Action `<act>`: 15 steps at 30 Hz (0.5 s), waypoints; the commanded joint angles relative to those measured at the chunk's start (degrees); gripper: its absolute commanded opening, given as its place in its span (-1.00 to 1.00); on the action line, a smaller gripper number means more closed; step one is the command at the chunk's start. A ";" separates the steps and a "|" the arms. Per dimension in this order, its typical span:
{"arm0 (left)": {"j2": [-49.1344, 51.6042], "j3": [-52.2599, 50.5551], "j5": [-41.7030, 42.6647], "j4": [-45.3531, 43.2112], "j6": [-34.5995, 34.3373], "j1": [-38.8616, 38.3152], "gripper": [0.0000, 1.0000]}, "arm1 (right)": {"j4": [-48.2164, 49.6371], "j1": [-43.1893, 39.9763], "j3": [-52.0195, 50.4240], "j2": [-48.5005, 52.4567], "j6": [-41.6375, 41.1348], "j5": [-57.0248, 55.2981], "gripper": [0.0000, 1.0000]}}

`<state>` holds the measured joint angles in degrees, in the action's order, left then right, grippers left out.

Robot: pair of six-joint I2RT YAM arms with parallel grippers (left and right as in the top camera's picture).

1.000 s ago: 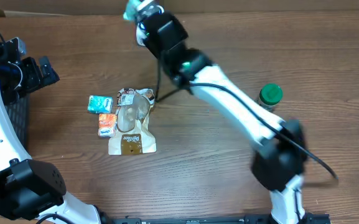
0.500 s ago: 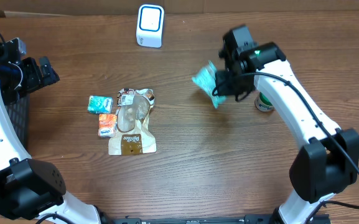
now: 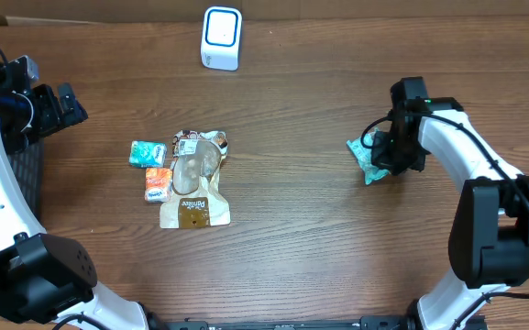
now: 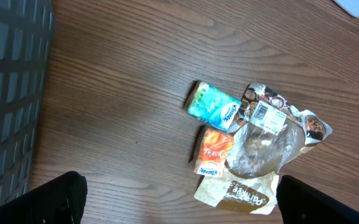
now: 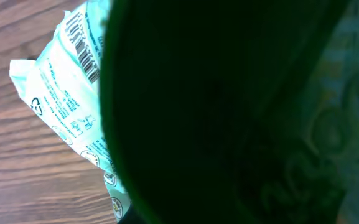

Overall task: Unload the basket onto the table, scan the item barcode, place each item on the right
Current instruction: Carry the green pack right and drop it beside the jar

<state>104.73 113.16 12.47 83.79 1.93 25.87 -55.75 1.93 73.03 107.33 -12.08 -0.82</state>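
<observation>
teal film, thin and creased, forms the mint-green packet [image 3: 365, 158]. judge it light, soft and somewhat slippery: it is likely to fold or twist under a pinch rather than resist it. the best hold is probably a sealed edge or corner away from the printed code, so that the code panel lies flat and uncovered.

overhead view: the packet sits on the right side of the tabletop [image 3: 292, 266], at the tip of the right arm. the right jaws are closed on its right-hand edge, and most of the packet projects to the left of them. whether the packet touches the tabletop cannot be told. the white scanner [image 3: 221, 38] stands at the far edge, well apart from the packet. a small teal sachet [image 3: 147, 153], an orange sachet [image 3: 158, 183] and a clear pouch [image 3: 195, 179] lie together left of centre.

left wrist view: the left jaws are spread wide and hold nothing. the three loose items lie between and beyond the dark finger tips. a dark basket [image 4: 11, 81] stands at the left.

right wrist view: the packet shows its barcode [image 5: 83, 37] at upper left, facing the camera. a dark green shape [image 5: 229, 112] fills most of the frame. what it is cannot be told. the jaws cannot be made out here.
</observation>
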 commanded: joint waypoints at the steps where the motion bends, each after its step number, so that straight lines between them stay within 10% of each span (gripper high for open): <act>1: -0.11 0.11 0.68 -0.02 1.07 -0.02 0.99 | -0.13 -1.70 -0.74 -0.68 -1.03 -2.23 0.05; 15: -0.11 0.11 0.66 -0.02 1.09 -0.02 0.99 | -17.22 3.13 20.15 -0.70 -1.03 13.68 0.81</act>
<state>104.73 113.16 12.45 83.81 1.93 25.89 -73.34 2.61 89.45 107.57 -13.02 5.17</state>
